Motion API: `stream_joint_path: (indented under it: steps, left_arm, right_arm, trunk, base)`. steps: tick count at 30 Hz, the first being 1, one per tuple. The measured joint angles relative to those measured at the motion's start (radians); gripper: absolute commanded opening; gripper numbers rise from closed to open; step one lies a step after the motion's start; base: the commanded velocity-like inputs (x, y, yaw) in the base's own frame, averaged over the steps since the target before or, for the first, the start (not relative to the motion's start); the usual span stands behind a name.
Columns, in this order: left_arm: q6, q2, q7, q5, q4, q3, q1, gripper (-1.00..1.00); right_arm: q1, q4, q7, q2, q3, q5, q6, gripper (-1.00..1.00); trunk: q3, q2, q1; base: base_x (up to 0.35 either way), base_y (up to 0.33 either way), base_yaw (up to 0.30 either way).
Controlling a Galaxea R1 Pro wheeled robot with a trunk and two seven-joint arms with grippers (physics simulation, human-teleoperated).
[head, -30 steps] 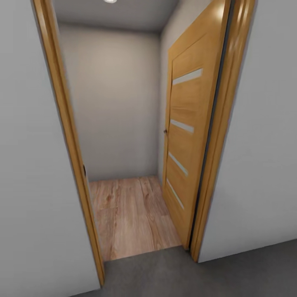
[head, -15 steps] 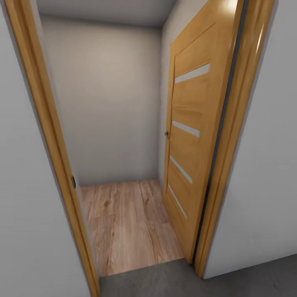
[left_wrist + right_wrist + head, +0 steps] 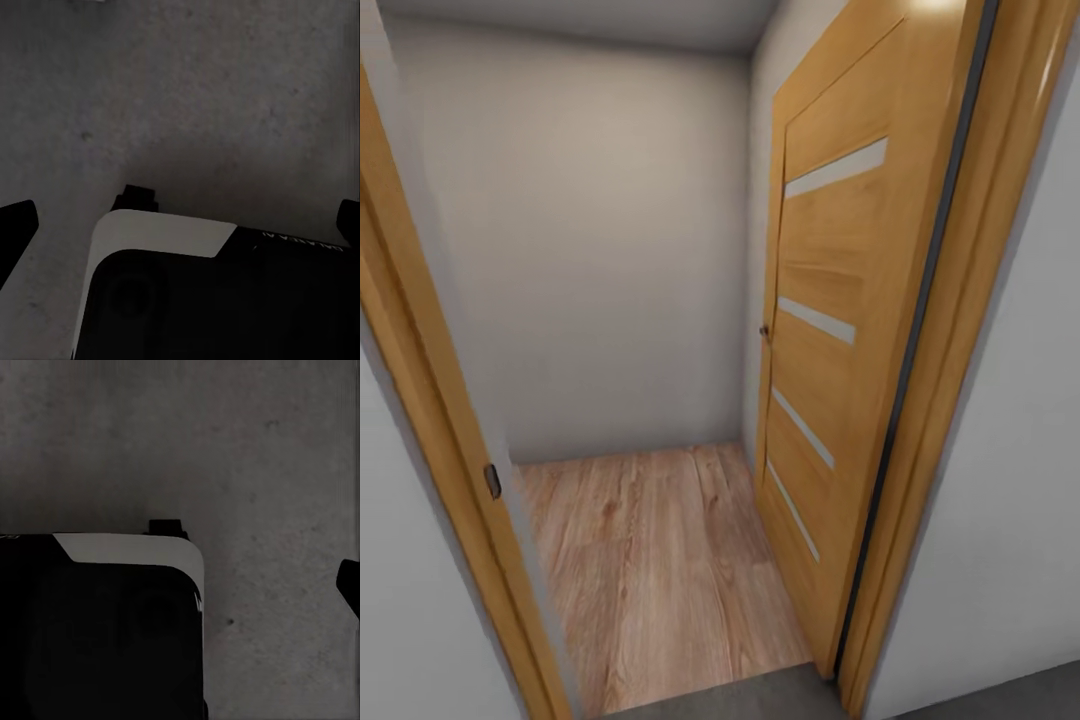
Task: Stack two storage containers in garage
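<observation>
Both arms hang low, each wrist camera looking straight down past its own hand. In the left wrist view the left hand [image 3: 180, 225] shows as two dark fingertips [image 3: 16, 225] at the frame's left and right edges, spread wide with nothing between them, above the robot's black-and-white base [image 3: 161, 236] in the lower part of the frame. In the right wrist view only one dark fingertip [image 3: 349, 585] of the right hand shows, at the right edge, with the base [image 3: 127, 551] at lower left.

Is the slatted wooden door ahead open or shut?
Open. The door is swung inward against the right wall, and the wood-plank floor and back wall show through the frame.
</observation>
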Motion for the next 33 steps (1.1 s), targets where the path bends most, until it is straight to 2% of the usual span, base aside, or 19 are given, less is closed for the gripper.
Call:
stream_joint_path:
  steps: [10,33]
  left_arm:
    - [0.000,0.000,0.000,0.000,0.000,0.000,0.000,1.00]
    - [-0.001,0.000,0.000,0.000,-0.001,0.000,0.000,1.00]
  right_arm:
    - [0.000,0.000,0.000,-0.001,0.001,0.001,-0.002,1.00]
    - [0.000,0.000,-0.001,-0.001,0.002,0.003,-0.003,1.00]
  trunk:
    - [0.000,0.000,0.000]
    - [0.000,0.000,0.000]
  base:
    - [0.319,-0.149,0.033]
    - [0.319,-0.151,0.265]
